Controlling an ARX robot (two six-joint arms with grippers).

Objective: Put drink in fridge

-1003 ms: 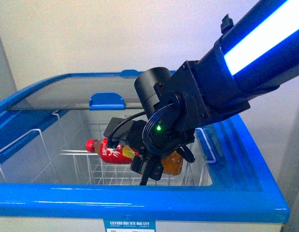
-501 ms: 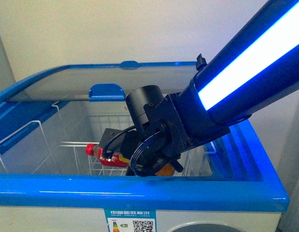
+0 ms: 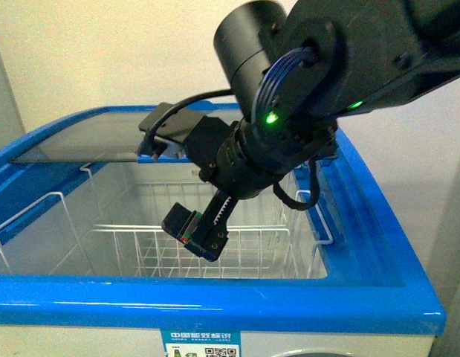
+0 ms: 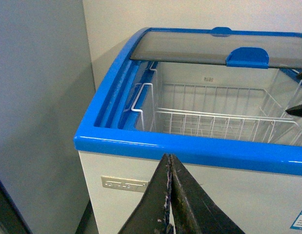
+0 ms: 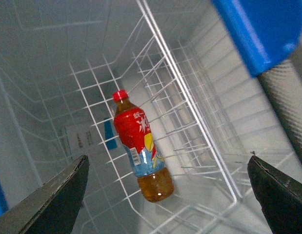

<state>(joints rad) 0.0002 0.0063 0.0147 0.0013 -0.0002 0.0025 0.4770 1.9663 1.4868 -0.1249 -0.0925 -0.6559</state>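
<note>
The drink [image 5: 139,146], a clear bottle of amber liquid with a red cap and red label, lies on its side in the white wire basket [image 5: 199,122] inside the fridge; it shows only in the right wrist view. The fridge is a white chest freezer with a blue rim [image 3: 215,305], also in the left wrist view [image 4: 190,148]. My right gripper [image 5: 167,157] is open and empty, well above the bottle; in the front view it [image 3: 198,236] hangs over the freezer opening and the freezer's front rim hides the bottle. My left gripper [image 4: 169,158] is shut and empty, outside the freezer's front wall.
A glass sliding lid [image 3: 88,141] with a blue handle [image 4: 247,57] covers the far part of the opening. Wire baskets [image 3: 140,245] line the inside. A plain grey cabinet [image 4: 38,97] stands next to the freezer's left side. A pale wall is behind.
My right gripper has let go of the bottle and risen above it. The bottle, seen in its jaws in the front view before, no longer shows there.
</note>
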